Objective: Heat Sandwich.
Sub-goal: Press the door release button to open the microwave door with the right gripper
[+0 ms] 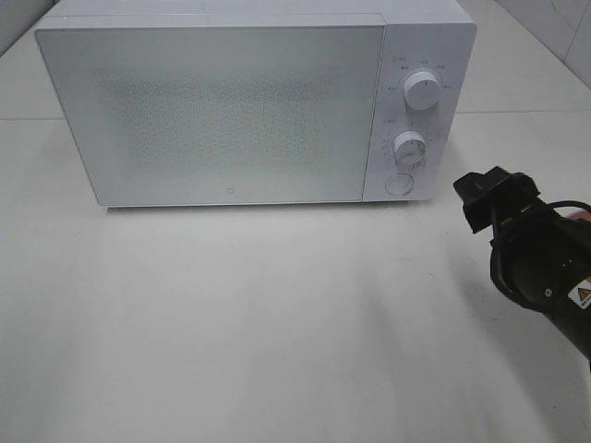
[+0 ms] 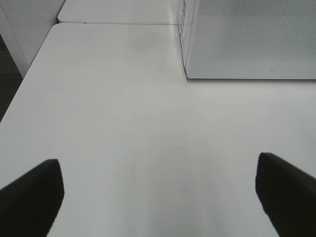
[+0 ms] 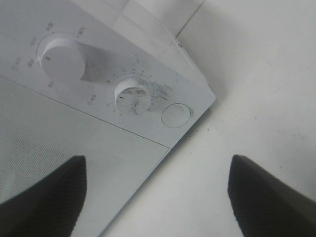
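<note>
One white microwave [image 1: 443, 28] stands with its door [image 1: 212, 111] shut, its contents hidden. It bears two dials [image 1: 423, 90] and one round button [image 1: 399, 184]. The sandwich cannot be seen. The left gripper [image 2: 158, 197] and right gripper [image 3: 158, 197] are spread, holding nothing.

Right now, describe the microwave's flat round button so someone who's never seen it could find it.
Find the white microwave on the table and look at the control strip on its right side. Two knobs sit one above the other there, and the button is below both. Unlike the raised knobs, it is a flat plain disc with no ring of markings.
</note>
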You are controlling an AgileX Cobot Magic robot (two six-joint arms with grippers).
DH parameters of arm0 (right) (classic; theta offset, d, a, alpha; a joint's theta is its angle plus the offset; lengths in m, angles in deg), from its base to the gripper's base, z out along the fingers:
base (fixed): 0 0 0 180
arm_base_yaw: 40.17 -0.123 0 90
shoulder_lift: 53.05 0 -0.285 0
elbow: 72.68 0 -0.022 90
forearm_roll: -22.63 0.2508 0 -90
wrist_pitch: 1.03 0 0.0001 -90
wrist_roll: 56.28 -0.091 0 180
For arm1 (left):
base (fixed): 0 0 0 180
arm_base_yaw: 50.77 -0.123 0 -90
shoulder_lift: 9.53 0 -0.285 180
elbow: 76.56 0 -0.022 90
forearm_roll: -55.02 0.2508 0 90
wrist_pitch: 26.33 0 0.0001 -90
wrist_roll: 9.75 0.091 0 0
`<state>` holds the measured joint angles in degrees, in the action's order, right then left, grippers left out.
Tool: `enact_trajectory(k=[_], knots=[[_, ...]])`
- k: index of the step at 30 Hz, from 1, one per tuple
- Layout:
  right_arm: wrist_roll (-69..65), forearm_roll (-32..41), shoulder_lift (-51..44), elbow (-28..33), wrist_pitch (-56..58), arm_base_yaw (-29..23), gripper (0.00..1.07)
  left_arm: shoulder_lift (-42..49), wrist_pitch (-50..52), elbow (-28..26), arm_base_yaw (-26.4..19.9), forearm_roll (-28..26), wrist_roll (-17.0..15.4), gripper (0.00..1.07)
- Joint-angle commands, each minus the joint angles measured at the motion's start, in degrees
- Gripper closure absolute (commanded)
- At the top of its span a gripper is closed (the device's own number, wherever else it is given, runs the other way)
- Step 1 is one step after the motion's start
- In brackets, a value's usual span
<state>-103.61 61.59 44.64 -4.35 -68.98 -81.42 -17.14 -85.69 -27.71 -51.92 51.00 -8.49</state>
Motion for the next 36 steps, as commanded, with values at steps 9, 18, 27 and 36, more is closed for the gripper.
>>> enact_trajectory(k=[9,18,27,36], knots=[[-33.58,0.11,-0.34,0.00,4.30,-0.29,0.52,1.60,0.46,0.11,-0.17,-0.11,-0.23,0.05],[-34.84,0.29,-0.34,0.00,5.84,-0.29,1.07,1.60,0.46,0.11,-0.17,-0.11,-0.23,0.05],[-34.84,0.29,-0.34,0.00,5.96,-0.29,1.07,1.60,0.46,0.11,-0.17,-0.11,-0.23,0.05],[-34.95,-4.01,4.30,-2.86,7.16,2.41,1.06,1.60,0.46,0.11,-0.17,-0.11,-0.23,0.05]])
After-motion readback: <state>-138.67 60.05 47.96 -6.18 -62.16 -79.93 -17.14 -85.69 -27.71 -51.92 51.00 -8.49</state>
